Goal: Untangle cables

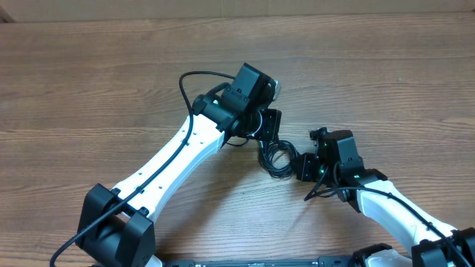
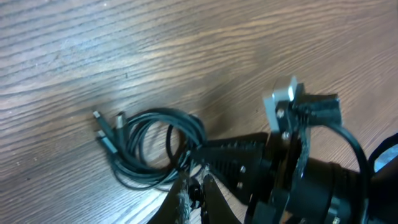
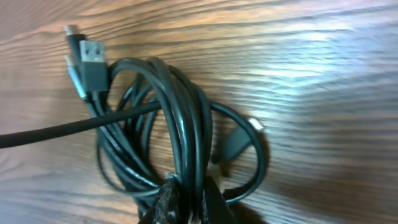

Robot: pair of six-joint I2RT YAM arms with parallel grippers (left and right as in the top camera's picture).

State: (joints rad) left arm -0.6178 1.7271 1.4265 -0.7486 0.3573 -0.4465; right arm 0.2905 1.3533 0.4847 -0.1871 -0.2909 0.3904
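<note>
The left jaws are clenched on a strand at the coil's edge. The cables (image 1: 277,160) lie bundled on the wooden surface (image 1: 111,74), between both arms. The right jaws are clenched around several loops of the bundle.

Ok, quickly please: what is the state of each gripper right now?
The left gripper is closed on the cables.
The right gripper is closed on the same cables, at the other side of the bundle.
</note>
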